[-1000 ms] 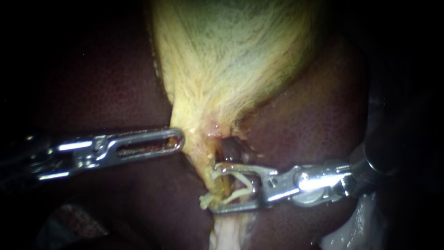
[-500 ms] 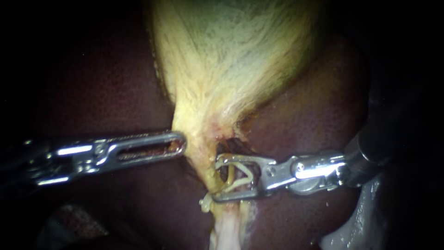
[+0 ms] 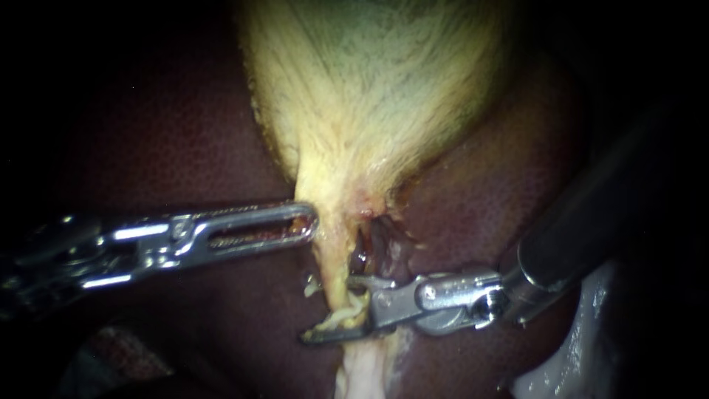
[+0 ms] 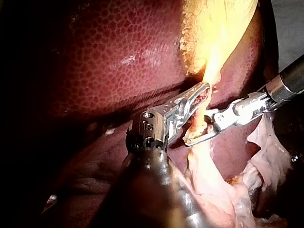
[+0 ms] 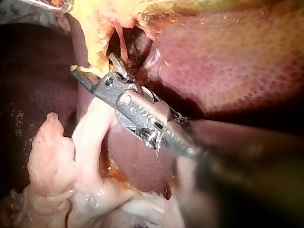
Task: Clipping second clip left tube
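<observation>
— Left side first: status?
— Left instrument (image 3: 304, 222): slotted jaws closed flat, with the tip clamping the edge of the gallbladder (image 3: 369, 89) neck, over dark liver (image 3: 185, 133).
— And the left tube (image 3: 334, 275)?
— A thin, yellow, glistening strand at the centre of the scene, running from the neck toward the near edge. A pale clip (image 3: 346, 318) straddles it.
— Right instrument (image 3: 331, 310)?
— Jaws set narrowly apart, gripping that clip across the tube. Whether the clip is pressed flat cannot be made out. The shaft at right is blurred and cut off.
</observation>
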Controlling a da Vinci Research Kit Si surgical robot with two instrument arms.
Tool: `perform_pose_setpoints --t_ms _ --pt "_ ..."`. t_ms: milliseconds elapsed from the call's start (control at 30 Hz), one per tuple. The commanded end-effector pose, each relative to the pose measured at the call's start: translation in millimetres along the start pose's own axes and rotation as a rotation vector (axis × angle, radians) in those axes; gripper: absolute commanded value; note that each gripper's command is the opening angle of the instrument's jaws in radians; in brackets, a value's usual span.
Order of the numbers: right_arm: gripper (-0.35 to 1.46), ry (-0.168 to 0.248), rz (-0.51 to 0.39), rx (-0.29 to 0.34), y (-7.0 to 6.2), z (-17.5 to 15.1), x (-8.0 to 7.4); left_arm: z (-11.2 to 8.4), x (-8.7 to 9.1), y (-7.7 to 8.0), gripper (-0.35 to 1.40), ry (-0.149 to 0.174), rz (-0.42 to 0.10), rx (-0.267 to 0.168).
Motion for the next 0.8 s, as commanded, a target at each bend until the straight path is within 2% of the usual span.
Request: perform_pose_setpoints --t_ms 33,100,200,800 --pt "-0.02 -0.006 0.029 0.001 0.0 -0.3 -0.1 0.0 0.0 0.0 -0.23 0.0 0.0 0.0" --pt "-0.35 -0.015 0.052 0.002 0.0 -0.8 -0.3 0.0 0.0 0.1 -0.23 0.0 0.0 0.0" --pt "-0.35 -0.032 0.053 0.002 0.1 -1.1 -0.3 0.1 0.0 0.1 -0.23 0.0 0.0 0.0" --pt "-0.35 -0.033 0.067 0.005 0.1 -0.9 -0.8 0.3 0.1 0.4 -0.23 0.0 0.0 0.0"
